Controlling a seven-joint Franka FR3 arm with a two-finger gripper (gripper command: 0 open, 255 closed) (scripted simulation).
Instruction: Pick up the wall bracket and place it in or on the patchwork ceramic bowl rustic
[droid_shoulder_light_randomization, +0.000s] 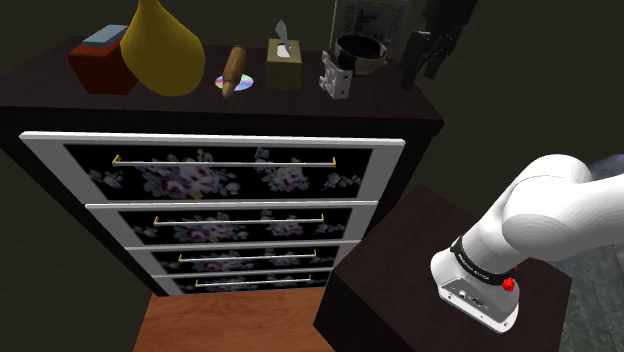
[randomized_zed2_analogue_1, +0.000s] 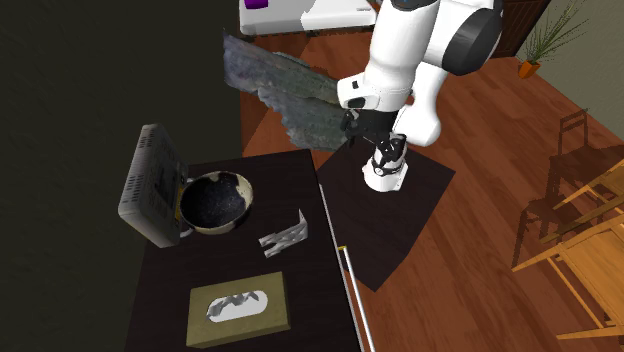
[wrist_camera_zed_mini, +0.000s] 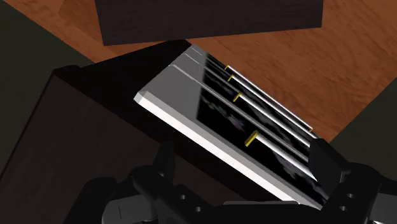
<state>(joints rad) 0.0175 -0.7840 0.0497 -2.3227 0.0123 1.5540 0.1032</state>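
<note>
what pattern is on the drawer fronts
The drawer fronts show pale flowers on black, white-framed; best in the shoulder view.

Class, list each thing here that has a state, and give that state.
Gripper: open, holding nothing.
Bracket: loose on the dresser top.
Bowl: upright, empty.
Tissue box: tissue poking out.
Vase: upright.
Drawers: seem shut.

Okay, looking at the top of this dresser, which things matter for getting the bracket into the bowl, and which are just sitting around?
For the job:
wall bracket
dark-lined bowl
open gripper

Just lying about:
tissue box
yellow vase
wooden roller lying on a disc
red and blue box
grey panel behind the bowl
</note>
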